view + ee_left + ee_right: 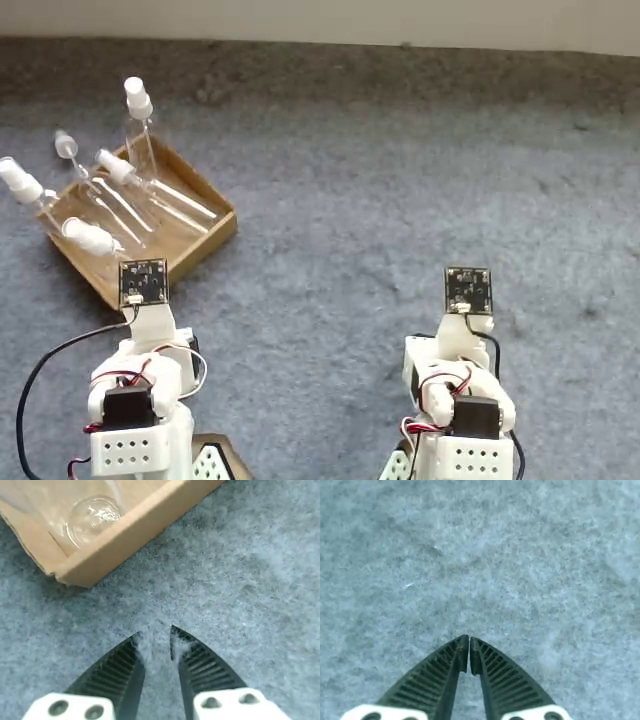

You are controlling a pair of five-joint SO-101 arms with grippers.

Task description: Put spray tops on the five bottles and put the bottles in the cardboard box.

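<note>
Grey carpet [400,180], five capped bottles [165,195] resting in the box [205,245], task apparently complete; left gripper [155,633] slightly spread, right gripper [469,640] pressed together, both empty.

Clear glossy bottles [175,200], matt cardboard box [205,241]

Parked side by side at the near side: left arm [140,400] and right arm [462,405], both folded back, wrists angled forward and down. On the left gripper [155,635], jaws slightly parted. On the right gripper [469,647], jaws closed, tips almost touching.
</note>
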